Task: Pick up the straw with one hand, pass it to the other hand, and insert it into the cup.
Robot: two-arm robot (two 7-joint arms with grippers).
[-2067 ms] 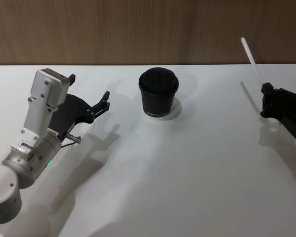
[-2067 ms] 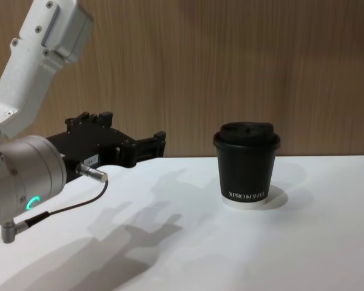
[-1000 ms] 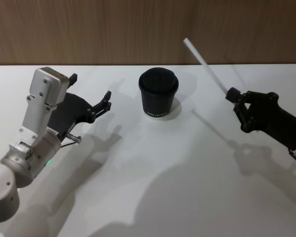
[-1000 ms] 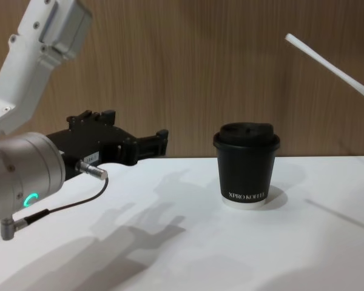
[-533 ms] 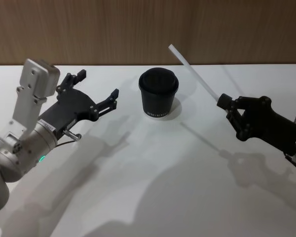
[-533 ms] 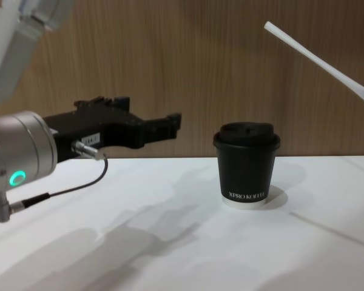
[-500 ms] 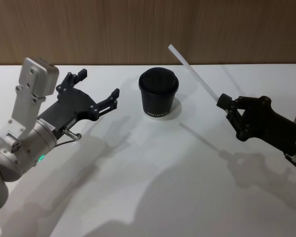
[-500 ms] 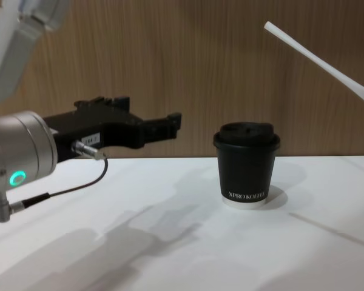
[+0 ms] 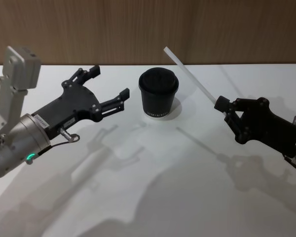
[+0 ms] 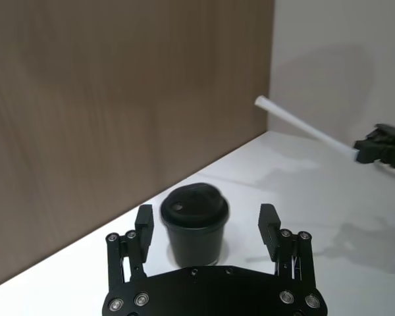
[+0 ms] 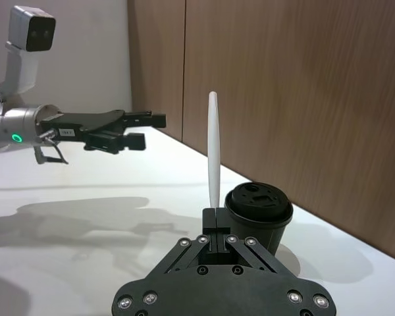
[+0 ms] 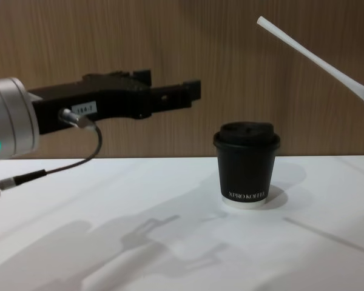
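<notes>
Right gripper (image 9: pixel 223 105) pinches straw (image 9: pixel 192 76) by its low end, tilted in the air right of cup (image 9: pixel 158 94). Left gripper (image 9: pixel 109 82) spread wide, empty. The straw looks light, stiff, slick; grab it mid-shaft.

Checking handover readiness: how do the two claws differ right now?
The left claw is open and empty; the right claw is shut on the white straw. The left claw has a silver wrist with a green light; the right claw looks plain black. Both are black, off the table, flanking the cup.
</notes>
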